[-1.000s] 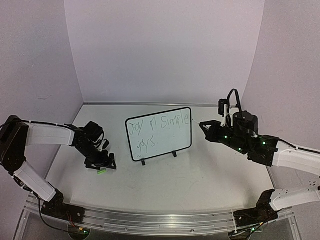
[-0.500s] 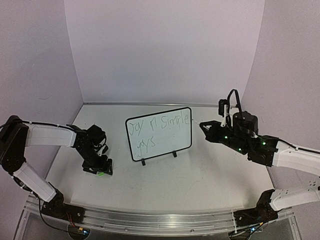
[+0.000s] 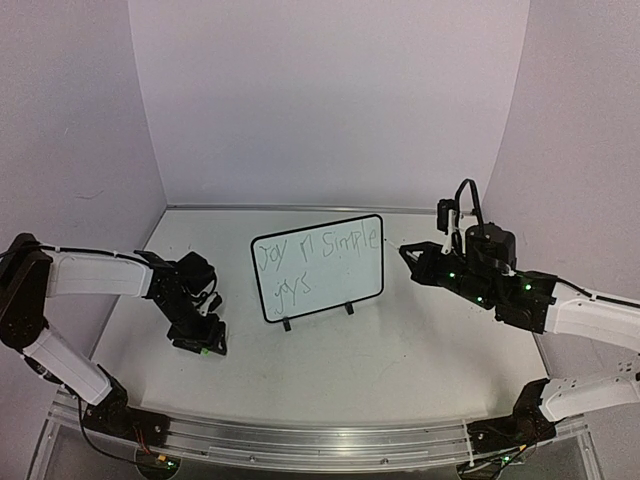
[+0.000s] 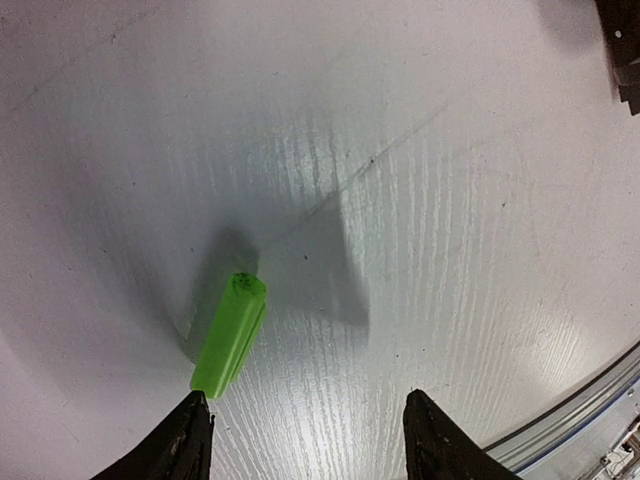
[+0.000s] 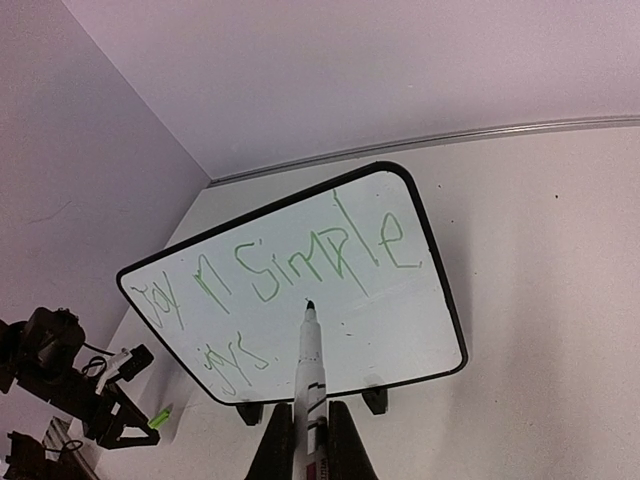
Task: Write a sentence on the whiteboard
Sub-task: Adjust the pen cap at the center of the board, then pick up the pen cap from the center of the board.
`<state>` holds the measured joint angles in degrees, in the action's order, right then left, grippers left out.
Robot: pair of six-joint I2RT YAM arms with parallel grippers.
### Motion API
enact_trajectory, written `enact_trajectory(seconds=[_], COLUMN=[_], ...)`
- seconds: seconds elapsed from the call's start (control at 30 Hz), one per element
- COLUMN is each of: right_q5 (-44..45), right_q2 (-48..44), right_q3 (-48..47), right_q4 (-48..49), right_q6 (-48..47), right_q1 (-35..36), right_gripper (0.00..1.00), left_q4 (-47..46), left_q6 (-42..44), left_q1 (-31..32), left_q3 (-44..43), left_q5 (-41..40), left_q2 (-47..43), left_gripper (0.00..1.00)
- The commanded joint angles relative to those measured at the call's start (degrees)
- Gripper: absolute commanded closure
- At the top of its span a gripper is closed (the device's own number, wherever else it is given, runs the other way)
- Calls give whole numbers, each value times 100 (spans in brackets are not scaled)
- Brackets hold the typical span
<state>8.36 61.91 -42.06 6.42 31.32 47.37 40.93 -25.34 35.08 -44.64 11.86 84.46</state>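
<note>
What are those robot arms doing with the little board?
The right gripper holds a white marker pointed at the whiteboard, where green words are already written in two lines. The left gripper hovers open, low over the table, with a small green piece lying just ahead of one finger.

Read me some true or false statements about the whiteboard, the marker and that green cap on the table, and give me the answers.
1. The whiteboard stands on its two feet. True.
2. The sentence on it is written in red. False: the writing is green, in two lines.
3. The right jaws are shut on a marker whose tip points at the board. True.
4. The green cap is clamped between the left jaws. False: it lies loose on the table, close to one finger, and the jaws stand apart with nothing between them.
</note>
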Motion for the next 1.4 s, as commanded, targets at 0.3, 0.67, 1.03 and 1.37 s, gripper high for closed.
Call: enact_trajectory(seconds=[0.3, 0.67, 1.03, 1.37], right_q5=[135, 157, 185, 185], right_q2=[-51, -91, -118, -92], right_q3=[27, 57, 88, 78], right_q4=[193, 185, 184, 189], right_q6=[23, 22, 48, 50], right_q1=[5, 0, 2, 4], right_gripper=[100, 100, 100, 100], left_q4=[297, 231, 43, 211], left_q6=[-50, 123, 360, 143], left_q1=[76, 78, 78, 145], left_q3=[-341, -523, -526, -309], left_q5=[-695, -1149, -685, -650], left_q2=[259, 409, 709, 663], left_gripper=[57, 50, 69, 79])
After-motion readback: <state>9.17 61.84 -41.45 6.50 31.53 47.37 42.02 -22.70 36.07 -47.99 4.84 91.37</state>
